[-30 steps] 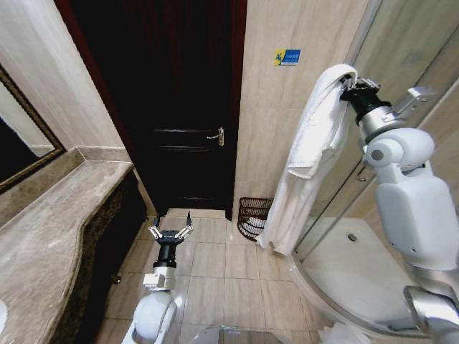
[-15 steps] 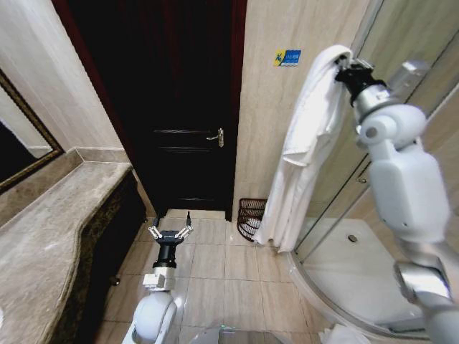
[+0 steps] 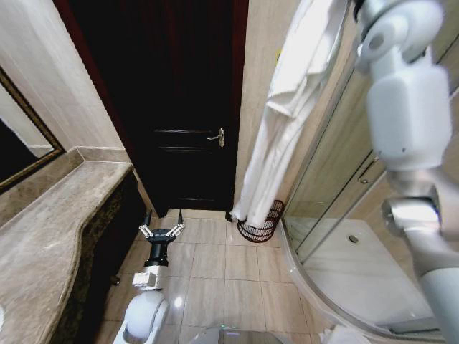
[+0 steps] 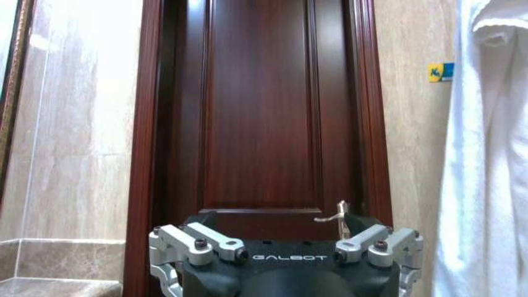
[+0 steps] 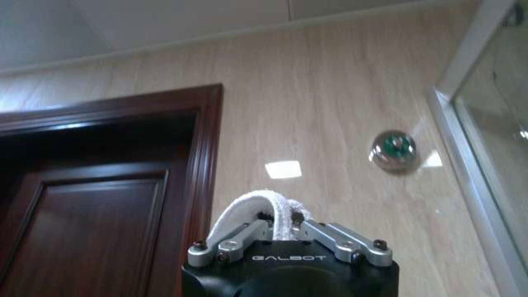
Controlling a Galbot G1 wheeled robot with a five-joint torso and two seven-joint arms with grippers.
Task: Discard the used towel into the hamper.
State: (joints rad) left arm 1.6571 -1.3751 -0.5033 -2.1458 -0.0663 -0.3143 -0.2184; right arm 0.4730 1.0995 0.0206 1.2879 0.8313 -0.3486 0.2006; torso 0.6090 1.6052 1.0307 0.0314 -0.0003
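The used towel (image 3: 283, 107), white and long, hangs from the upper right down to just above the floor. Its top fold (image 5: 251, 207) is pinched in my right gripper (image 5: 279, 226), which is shut on it and held high. The towel's lower end dangles directly over the near rim of the hamper (image 3: 264, 228), a dark wire basket standing on the floor by the wall. I cannot tell whether cloth and rim touch. My left gripper (image 3: 159, 233) is open and empty, well above the tiles in front of the door; in its own view the towel (image 4: 486, 154) hangs off to one side.
A dark wooden door (image 3: 186, 129) stands shut to the left of the hamper. A marble counter (image 3: 50, 222) runs along the left, with a mirror above it. The curved glass shower enclosure (image 3: 337, 215) fills the right. Open tiled floor (image 3: 222, 272) lies between them.
My right arm has risen and swung left, carrying the towel up and toward the door. The towel's lower end now hangs over the hamper. The left gripper has shifted slightly left.
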